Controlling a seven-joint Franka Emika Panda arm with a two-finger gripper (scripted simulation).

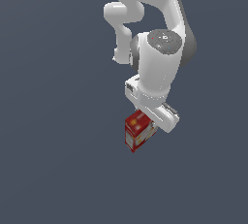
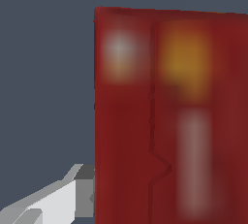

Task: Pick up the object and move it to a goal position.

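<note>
- Against a flat slate-blue background, the white, glossy Franka arm (image 1: 155, 39) folds down from the upper middle of the exterior view, its grey-capped wrist joint turned toward the viewer.
- Below the wrist, the white gripper (image 1: 151, 121) points downward, and its blocky hand body sits right on top of the small rectangular red carton with white and yellow-orange printed panels (image 1: 137, 132).
- That carton is just below the middle of the exterior view, tilted, with one corner pointing down and its upper end tucked under the hand.
- From the exterior view the fingers themselves are mostly hidden behind the hand and the box, with one pale tip showing just below the hand.
- Seen from the wrist, the red carton (image 2: 169, 116) fills most of the picture, blurred, with a pale patch and an orange patch near one end and a whitish strip further along.
- One light-grey finger (image 2: 72, 196) shows at the carton's edge, touching its side; the opposite finger is out of sight.
- So the jaws look clamped on the carton, one to each side, though only one contact is actually visible.
</note>
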